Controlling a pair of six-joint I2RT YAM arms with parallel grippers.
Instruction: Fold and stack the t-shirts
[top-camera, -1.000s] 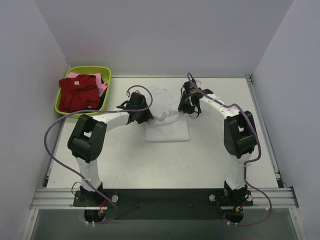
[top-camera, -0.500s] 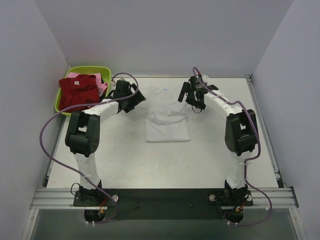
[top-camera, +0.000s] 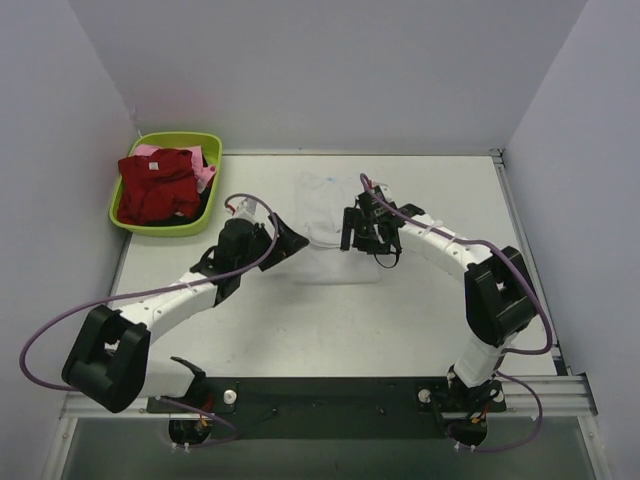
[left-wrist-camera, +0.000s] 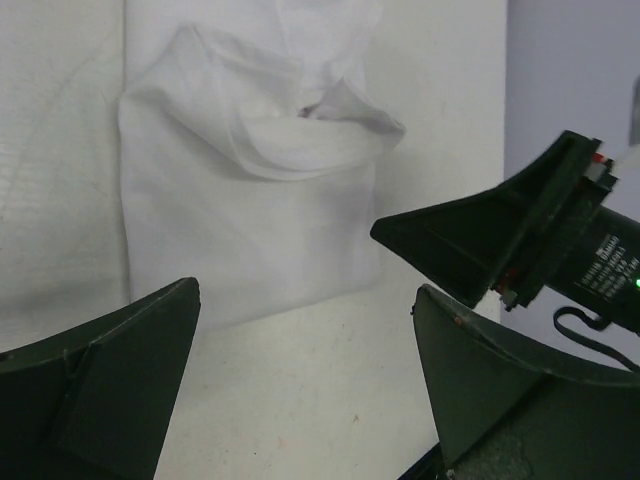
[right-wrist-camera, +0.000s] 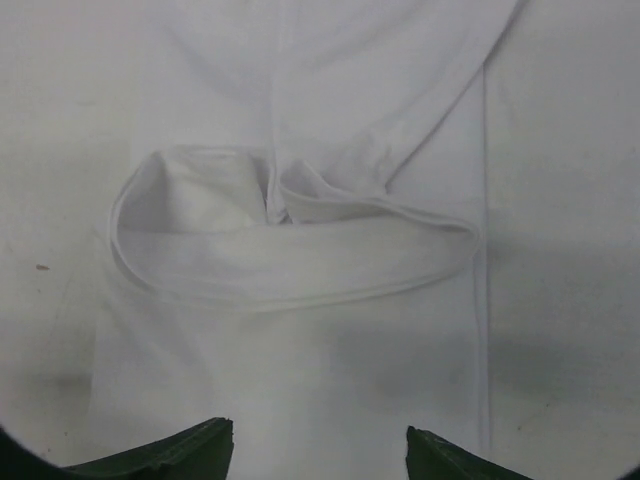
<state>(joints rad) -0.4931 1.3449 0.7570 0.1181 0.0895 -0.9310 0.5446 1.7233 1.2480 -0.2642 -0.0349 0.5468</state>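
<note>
A white t-shirt (top-camera: 322, 200) lies folded into a tall rectangle on the middle of the table, with a loose rumpled fold across it (right-wrist-camera: 300, 250). My left gripper (top-camera: 287, 243) is open just off the shirt's near left edge, over bare table (left-wrist-camera: 305, 370). The white shirt (left-wrist-camera: 250, 200) lies ahead of its fingers (left-wrist-camera: 110, 390). My right gripper (top-camera: 365, 243) hangs open over the shirt's right side, and nothing is between its fingertips (right-wrist-camera: 180, 450). A dark red t-shirt (top-camera: 155, 185) and a pink one (top-camera: 205, 175) are bunched in the basin.
The lime-green basin (top-camera: 165, 228) stands at the far left of the table. The right gripper's body (left-wrist-camera: 520, 245) shows close by in the left wrist view. Grey walls close off the back and both sides.
Both grippers have let go of the white shirt and opened. They swung away toward the back, then came nearer again, the left beside the shirt and the right over it.
</note>
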